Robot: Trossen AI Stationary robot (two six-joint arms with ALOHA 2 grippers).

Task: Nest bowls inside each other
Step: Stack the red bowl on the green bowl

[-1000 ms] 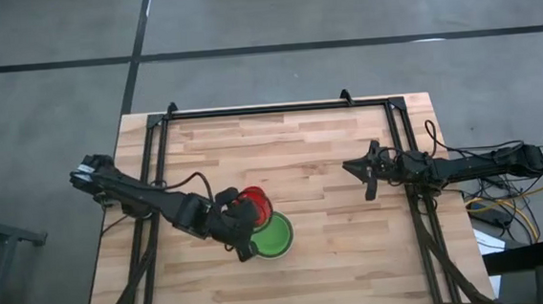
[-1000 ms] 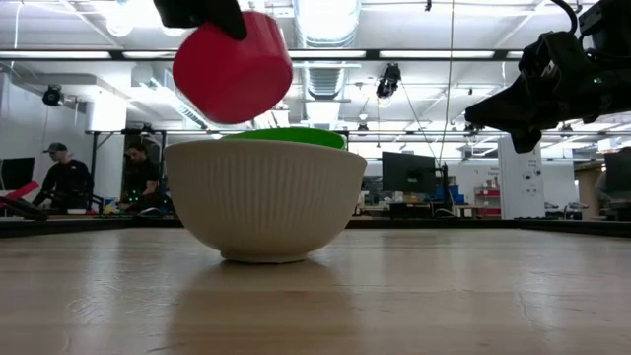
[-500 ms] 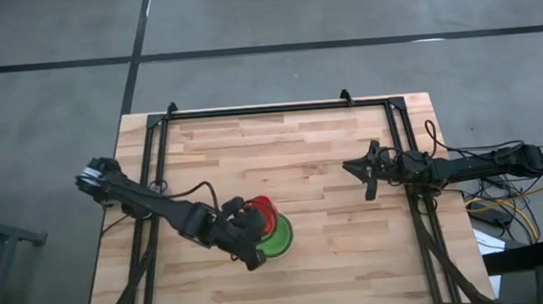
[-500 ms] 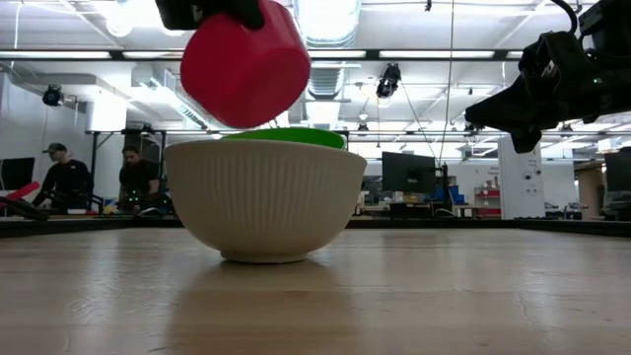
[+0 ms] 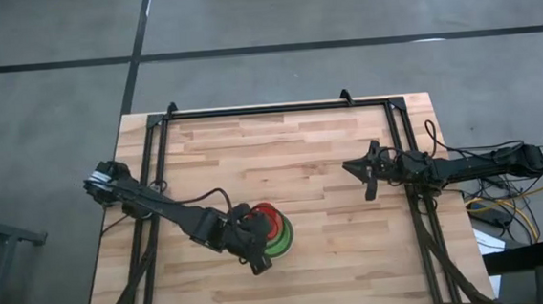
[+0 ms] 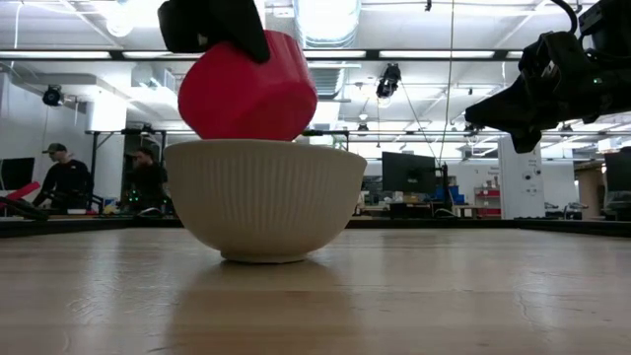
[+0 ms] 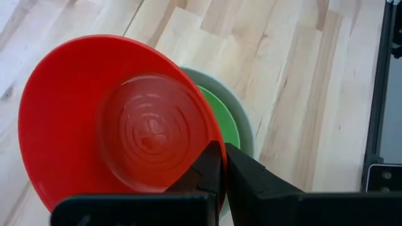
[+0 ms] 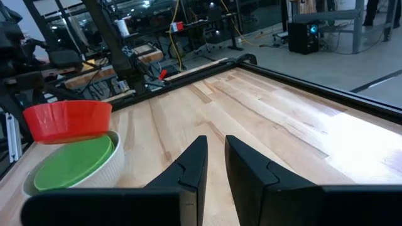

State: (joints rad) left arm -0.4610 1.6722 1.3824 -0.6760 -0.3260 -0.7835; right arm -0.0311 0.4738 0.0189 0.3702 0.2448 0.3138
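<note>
Gripping the red bowl [image 6: 248,91] by its rim, the left claw [image 7: 220,164] holds it tilted over the white bowl [image 6: 264,198], which holds a green bowl [image 8: 74,162] hidden in the low view; the right claw [image 8: 213,164] waits near the bench's [image 5: 337,262] right edge, nearly clenched, empty.

Beyond my table [image 6: 444,296] I see two people [image 6: 64,177] at benches, a monitor [image 6: 407,173] behind, ceiling lights [image 6: 325,15] overhead, grey floor [image 5: 338,8] around.

Left gripper [image 5: 255,241] with red bowl [image 5: 266,221] over green bowl [image 5: 280,240]; right gripper [image 5: 353,168] well apart.
</note>
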